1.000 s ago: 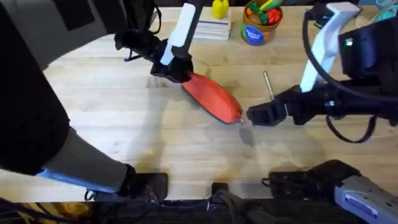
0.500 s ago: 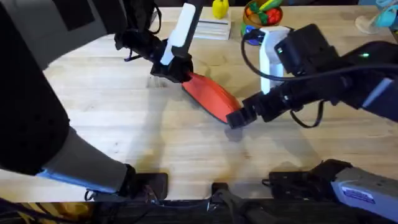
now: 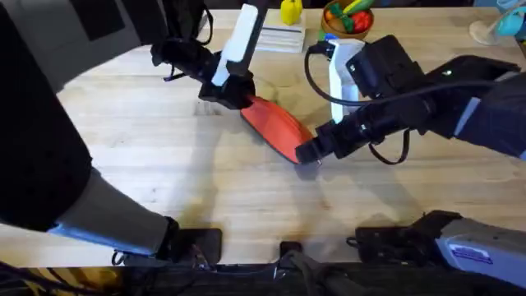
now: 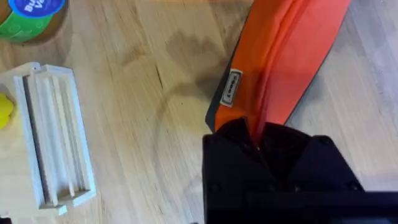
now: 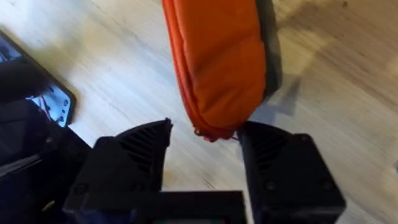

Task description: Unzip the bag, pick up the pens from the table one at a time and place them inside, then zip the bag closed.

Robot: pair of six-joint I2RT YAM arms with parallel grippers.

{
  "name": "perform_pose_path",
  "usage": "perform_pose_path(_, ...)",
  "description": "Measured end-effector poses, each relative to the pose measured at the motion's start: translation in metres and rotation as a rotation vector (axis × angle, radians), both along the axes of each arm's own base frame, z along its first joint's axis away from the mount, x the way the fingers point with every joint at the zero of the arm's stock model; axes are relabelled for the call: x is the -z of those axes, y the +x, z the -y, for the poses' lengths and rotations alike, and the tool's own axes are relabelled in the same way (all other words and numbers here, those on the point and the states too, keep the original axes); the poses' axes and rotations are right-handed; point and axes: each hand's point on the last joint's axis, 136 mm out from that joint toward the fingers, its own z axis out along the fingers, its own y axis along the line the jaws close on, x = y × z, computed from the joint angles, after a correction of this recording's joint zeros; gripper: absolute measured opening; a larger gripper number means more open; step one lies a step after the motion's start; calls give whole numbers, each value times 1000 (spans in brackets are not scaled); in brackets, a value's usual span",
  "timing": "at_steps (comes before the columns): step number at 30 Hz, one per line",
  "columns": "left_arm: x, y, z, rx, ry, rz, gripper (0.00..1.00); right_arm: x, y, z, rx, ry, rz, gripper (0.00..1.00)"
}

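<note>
Bag is not unzipped yet: left tool pinches its 11 o'clock end, right tool spread around its 5 o'clock end.

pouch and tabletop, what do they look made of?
The bag: looks like soft woven fabric, matte orange-red; it creases where the left tool pinches its end, and has stitched seams and a sewn-on tag. Dark edging, probably the bag's dark underside. The table: looks like pale wood, jointed planks with visible grain, low sheen.
</note>
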Motion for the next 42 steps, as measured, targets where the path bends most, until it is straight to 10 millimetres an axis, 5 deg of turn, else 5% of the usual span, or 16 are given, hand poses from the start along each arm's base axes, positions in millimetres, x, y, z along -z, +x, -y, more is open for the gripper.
perform_pose_path(10,0,-1,0,0,0,-3,43,3,-13,5,-3,-20,-61,350)
perform_pose_path(28,0,-1,0,0,0,-3,43,1,-9,1,-5,-1,-41,198)
perform_pose_path(32,0,-1,0,0,0,-3,43,1,-8,1,-2,2,-39,47)
perform_pose_path(42,0,-1,0,0,0,-3,43,-9,-14,3,0,-8,-63,32)
